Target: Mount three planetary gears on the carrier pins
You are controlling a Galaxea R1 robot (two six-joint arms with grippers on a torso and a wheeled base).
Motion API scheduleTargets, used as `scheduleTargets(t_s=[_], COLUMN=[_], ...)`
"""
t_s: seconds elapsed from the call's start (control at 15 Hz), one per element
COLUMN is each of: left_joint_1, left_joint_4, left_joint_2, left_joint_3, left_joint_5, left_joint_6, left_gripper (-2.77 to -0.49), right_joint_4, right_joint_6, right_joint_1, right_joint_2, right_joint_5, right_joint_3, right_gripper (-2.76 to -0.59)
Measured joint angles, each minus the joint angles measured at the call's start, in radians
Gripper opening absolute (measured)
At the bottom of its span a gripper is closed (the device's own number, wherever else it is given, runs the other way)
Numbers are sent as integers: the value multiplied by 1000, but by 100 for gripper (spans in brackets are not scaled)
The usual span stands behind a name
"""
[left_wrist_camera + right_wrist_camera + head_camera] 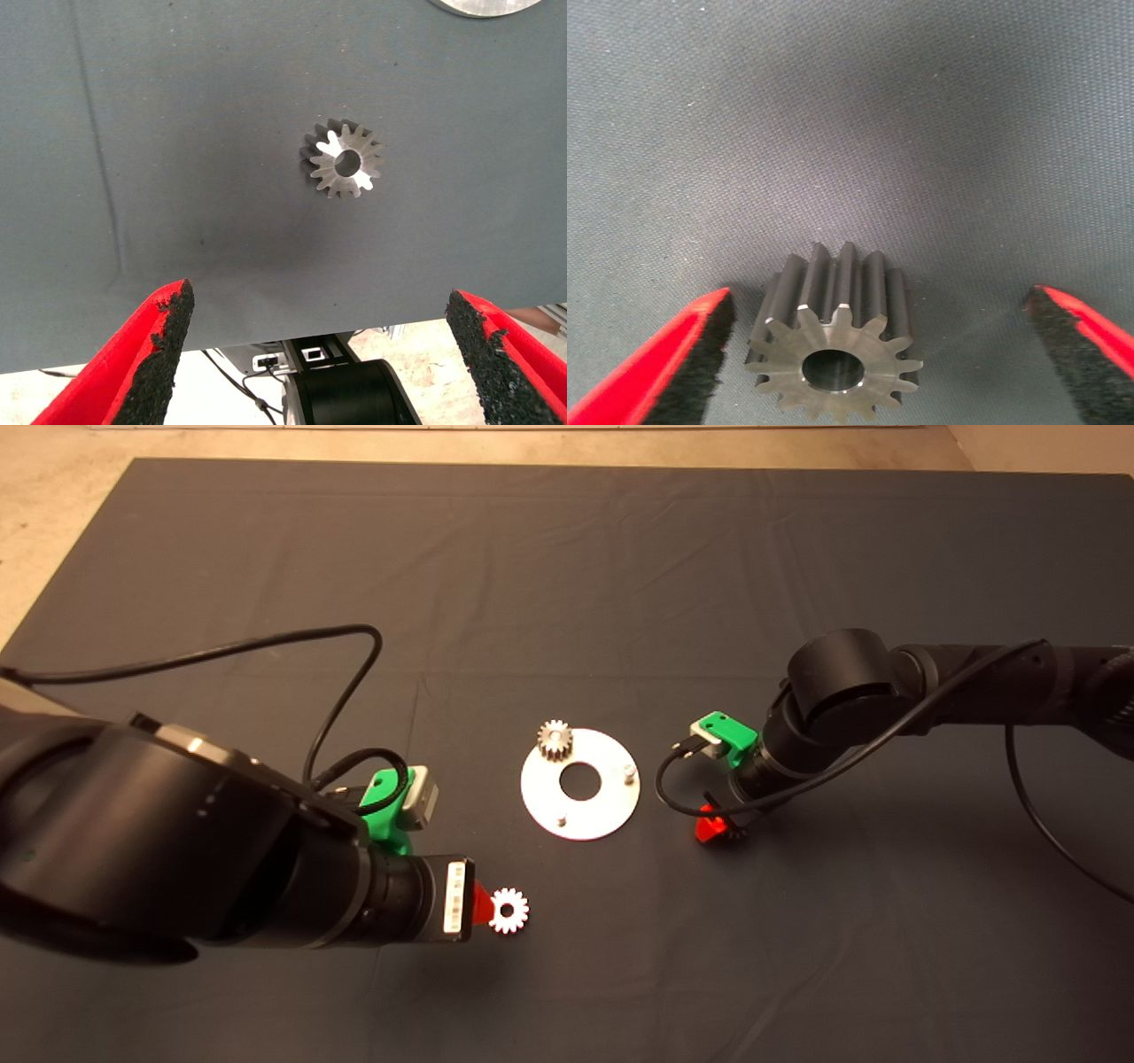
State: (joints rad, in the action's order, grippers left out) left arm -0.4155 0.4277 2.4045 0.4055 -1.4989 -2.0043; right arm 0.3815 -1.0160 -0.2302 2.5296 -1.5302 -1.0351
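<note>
- Dark grey cloth mat (pixel 567 558) covers the table, with pale floor showing past its far edge; at mid-mat lies the flat shiny round metal disc (pixel 580 784) with its large centre hole.
- One small silvery-grey spur gear (pixel 555 740) already sits on the disc's far-left pin. The other two short silver carrier pins, one (pixel 628 771) on the right side and one (pixel 560 821) on the near side, stand bare.
- A second loose toothed gear (pixel 508 910) lies flat on the mat, near the disc on its near-left side. The left gripper (pixel 483 903) points at it, arm stretched low from the left edge with its green wrist mount above.
- In the left wrist view this gear (pixel 345 163) is ahead of the fingers (pixel 164 341), which stand wide apart, not yet around it.
- The third gear (pixel 833 350) lies on the mat between the right gripper's (pixel 716 828) spread fingers (pixel 700 341), untouched by either pad. It is hidden under the wrist in the head view.
- The right arm reaches in from the right edge, elbow bent, wrist turned steeply down just right of the disc.
- Judged step: picking up the two loose gears.
- To do it well, the right gripper should probably centre on the gear, close across opposite teeth, and keep the bore level so it drops squarely over a bare pin.
- The left gripper likely needs to advance until the gear sits midway between the pads before closing.
- A tilted grasp could jam the bore on the pin.
</note>
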Motion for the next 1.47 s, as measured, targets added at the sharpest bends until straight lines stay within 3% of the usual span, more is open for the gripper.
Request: scheduleTargets(t_s=[0.13,0.47,0.67,0.8,1.07,1.27,1.4,1.47], left_joint_1=[0,0,0,0,0,0,0,0], left_joint_4=[0,0,0,0,2,2,3,2], left_joint_2=[0,0,0,-6,-102,-98,-98,-103], left_joint_3=[0,0,0,-1,-11,-28,-30,-31], left_joint_5=[0,0,0,1,9,36,46,59], left_joint_6=[0,0,2,29,82,96,111,120], left_gripper=[-124,-124,-124,-124,-124,-124,-124,-124], right_joint_4=[1,2,2,3,3,3,4,3], right_joint_6=[0,-1,-1,-2,-2,-2,-2,-2], right_joint_1=[0,0,0,0,0,0,2,4], right_joint_2=[-4,-6,-9,-8,-9,-6,-9,-8], right_joint_5=[0,0,0,0,0,3,-1,-2], right_joint_3=[11,46,56,59,60,60,60,60], right_gripper=[-96,-126,-130,-140,-155,-168,-169,-180])
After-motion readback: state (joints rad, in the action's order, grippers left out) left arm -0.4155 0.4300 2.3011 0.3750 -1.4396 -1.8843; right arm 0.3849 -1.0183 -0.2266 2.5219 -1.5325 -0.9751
